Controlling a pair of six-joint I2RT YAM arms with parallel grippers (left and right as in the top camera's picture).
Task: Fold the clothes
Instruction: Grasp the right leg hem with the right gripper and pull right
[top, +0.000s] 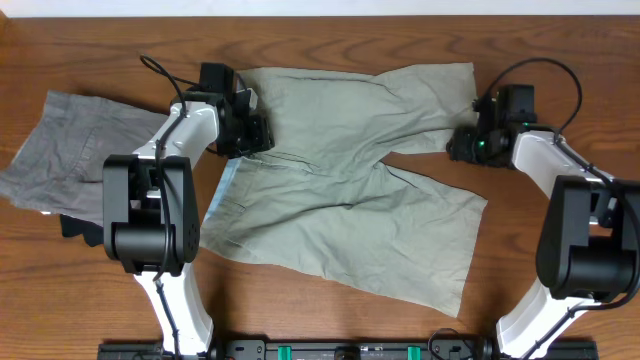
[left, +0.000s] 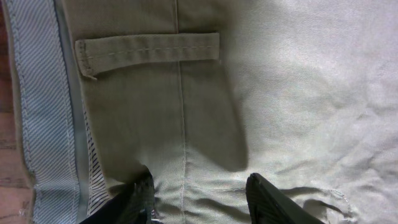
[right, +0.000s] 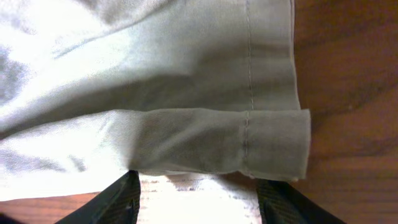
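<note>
The khaki-green shorts (top: 350, 190) lie spread flat, waistband to the left and both legs pointing right. My left gripper (top: 255, 130) is open and sits low over the waistband's middle. In the left wrist view its fingers (left: 199, 202) straddle the cloth (left: 298, 93) below a belt loop (left: 149, 50), beside the striped pale blue lining (left: 43, 112). My right gripper (top: 462, 143) is open at the hem corner of the far leg. In the right wrist view its fingers (right: 199, 202) flank the turned-over hem (right: 186, 146).
Darker grey shorts (top: 70, 140) lie crumpled at the left. A small black garment (top: 75, 228) lies just in front of them. Bare wooden table (top: 560, 60) surrounds the clothes.
</note>
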